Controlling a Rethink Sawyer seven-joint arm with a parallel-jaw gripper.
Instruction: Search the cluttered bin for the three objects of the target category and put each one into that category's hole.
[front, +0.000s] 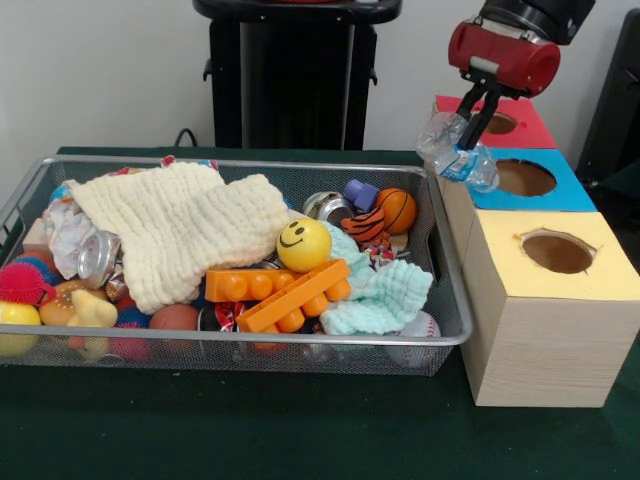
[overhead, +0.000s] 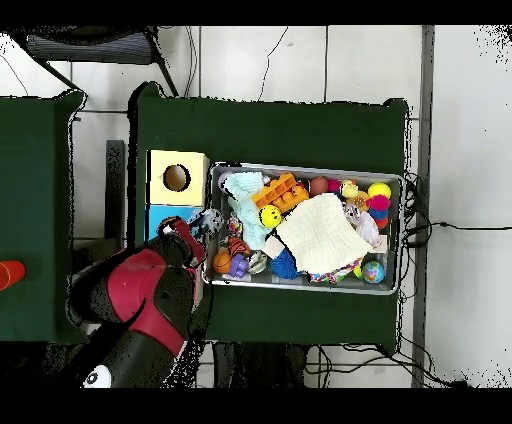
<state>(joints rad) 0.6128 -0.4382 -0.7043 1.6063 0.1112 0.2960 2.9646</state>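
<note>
My gripper (front: 470, 135) hangs from the red arm at the top right, shut on a crumpled see-through plastic piece (front: 452, 150) with a bluish-white glint. It holds the piece in the air at the bin's far right corner, just left of the light-blue-topped hole (front: 525, 178). The wire mesh bin (front: 452, 335) is full of toys and cloths. In the overhead view the gripper (overhead: 198, 232) and plastic (overhead: 208, 222) sit between the bin (overhead: 305, 170) and the blue box top (overhead: 158, 214), whose hole the arm hides. Other plastic pieces show in the bin.
Red-topped hole (front: 500, 123) is behind the blue one, yellow-topped hole (front: 557, 252) in front. In the bin: cream cloth (front: 180, 230), smiley ball (front: 303, 244), orange bricks (front: 285, 292), mint cloth (front: 385, 295), basketball (front: 396, 210), a silver can (front: 97, 258).
</note>
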